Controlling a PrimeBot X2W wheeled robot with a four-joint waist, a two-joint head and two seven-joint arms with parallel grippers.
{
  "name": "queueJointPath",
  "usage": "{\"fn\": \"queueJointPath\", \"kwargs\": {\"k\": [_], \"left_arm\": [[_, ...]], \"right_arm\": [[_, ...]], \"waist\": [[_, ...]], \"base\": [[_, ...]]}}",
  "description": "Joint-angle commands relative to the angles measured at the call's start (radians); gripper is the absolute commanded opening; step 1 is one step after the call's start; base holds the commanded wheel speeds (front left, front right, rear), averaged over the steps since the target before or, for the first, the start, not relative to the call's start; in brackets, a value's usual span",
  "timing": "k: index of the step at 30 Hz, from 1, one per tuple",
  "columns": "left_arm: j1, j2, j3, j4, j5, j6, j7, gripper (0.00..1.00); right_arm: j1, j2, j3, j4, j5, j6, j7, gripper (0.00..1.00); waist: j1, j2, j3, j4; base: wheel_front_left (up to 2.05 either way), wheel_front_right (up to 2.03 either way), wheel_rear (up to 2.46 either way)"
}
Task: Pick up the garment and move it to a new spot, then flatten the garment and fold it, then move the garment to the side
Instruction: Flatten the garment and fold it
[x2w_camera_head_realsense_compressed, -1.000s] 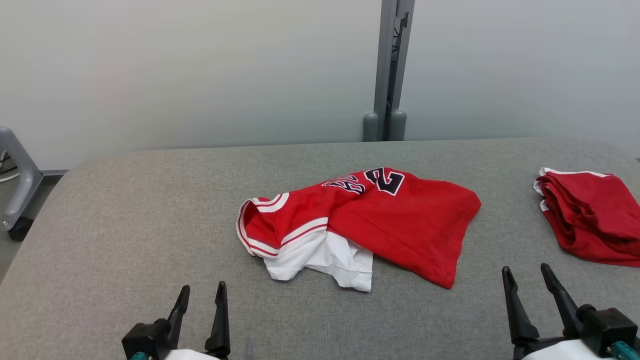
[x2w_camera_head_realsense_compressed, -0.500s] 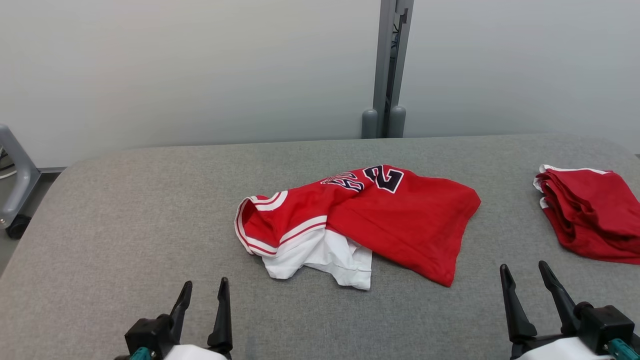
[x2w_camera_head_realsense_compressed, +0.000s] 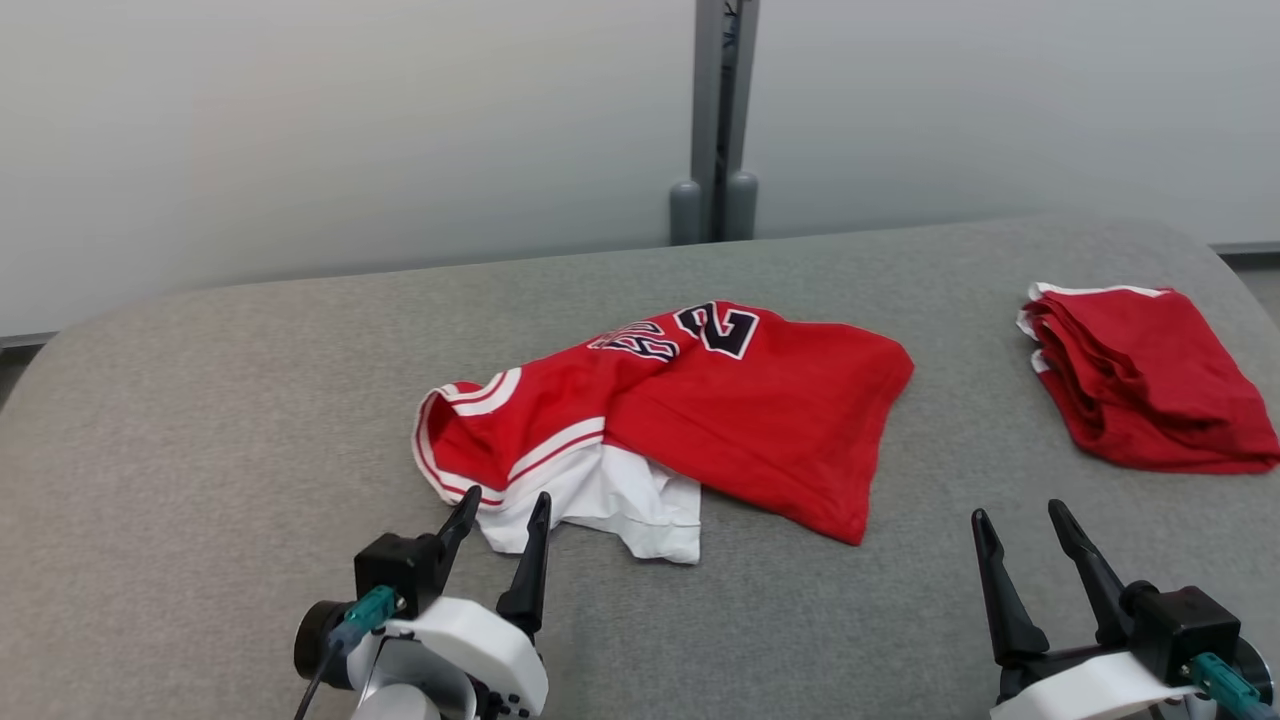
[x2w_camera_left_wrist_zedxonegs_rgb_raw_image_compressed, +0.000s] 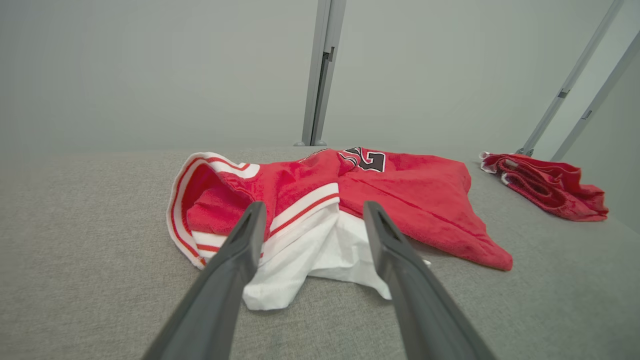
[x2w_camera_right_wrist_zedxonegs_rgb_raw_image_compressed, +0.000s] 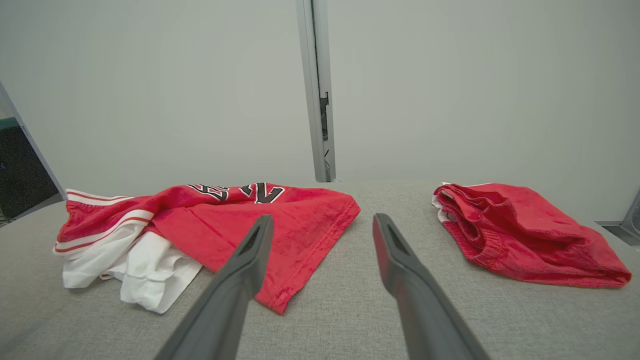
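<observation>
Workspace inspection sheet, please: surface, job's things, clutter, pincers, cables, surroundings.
Surface: grey padded table.
Job's things: red-and-white jersey, crumpled, mid-table.
Clutter: folded red garment, far right of the table.
Pincers: left pincer open, tips at the jersey's white edge, contact unclear; right pincer open, apart from the cloth.
Cables: dark cable at the left wrist.
Surroundings: pale wall, grey post.
</observation>
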Motion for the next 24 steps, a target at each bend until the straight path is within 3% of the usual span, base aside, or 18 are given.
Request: {"fn": "queueJointPath", "kwargs": {"k": [1, 6, 16, 17, 18, 19, 20, 21, 24], "left_arm": [[-0.024, 0.005, -0.002, 0.013, -0.014, -0.001, 0.001, 1.00], [-0.107, 0.005, -0.020, 0.123, -0.062, 0.027, 0.003, 1.00], [-0.225, 0.025, 0.067, 0.327, -0.087, 0.092, -0.032, 1.00], [-0.234, 0.024, 0.073, 0.336, -0.090, 0.095, -0.033, 0.96], [-0.243, 0.025, 0.077, 0.343, -0.086, 0.100, -0.034, 0.74], [-0.250, 0.027, 0.080, 0.348, -0.082, 0.105, -0.036, 0.39], [-0.253, 0.028, 0.084, 0.353, -0.082, 0.106, -0.036, 0.27], [-0.255, 0.029, 0.087, 0.356, -0.080, 0.107, -0.036, 0.00], [-0.282, 0.035, 0.093, 0.356, -0.074, 0.100, -0.038, 0.00]], "right_arm": [[-0.006, -0.005, 0.000, 0.002, -0.002, 0.000, 0.002, 1.00], [-0.028, -0.005, 0.004, -0.003, -0.004, 0.000, 0.001, 1.00], [-0.066, -0.004, -0.006, 0.008, 0.009, 0.000, -0.015, 1.00], [-0.068, -0.005, -0.005, 0.011, 0.009, 0.000, -0.017, 1.00], [-0.072, -0.005, -0.005, 0.012, 0.010, 0.000, -0.019, 1.00], [-0.078, -0.005, -0.004, 0.014, 0.013, 0.000, -0.021, 1.00], [-0.082, -0.005, -0.003, 0.016, 0.015, 0.000, -0.022, 1.00], [-0.084, -0.005, -0.002, 0.019, 0.017, 0.000, -0.023, 1.00], [-0.096, -0.005, 0.007, 0.022, 0.022, 0.000, -0.024, 1.00]], "waist": [[0.0000, -0.0001, 0.012, -0.021], [0.0000, -0.0001, 0.050, -0.075], [0.0000, -0.0001, 0.133, -0.144], [0.0000, -0.0001, 0.137, -0.144], [0.0000, -0.0001, 0.142, -0.143], [0.0000, -0.0001, 0.146, -0.142], [0.0000, -0.0001, 0.148, -0.142], [0.0000, -0.0001, 0.151, -0.141], [0.0000, -0.0001, 0.165, -0.137]], "base": [[0.00, 0.00, 0.00], [0.00, 0.00, 0.00], [0.00, 0.00, 0.00], [0.00, 0.00, 0.00], [0.00, 0.00, 0.00], [0.00, 0.00, 0.00], [0.00, 0.00, 0.00], [0.00, 0.00, 0.00], [0.00, 0.00, 0.00]]}}
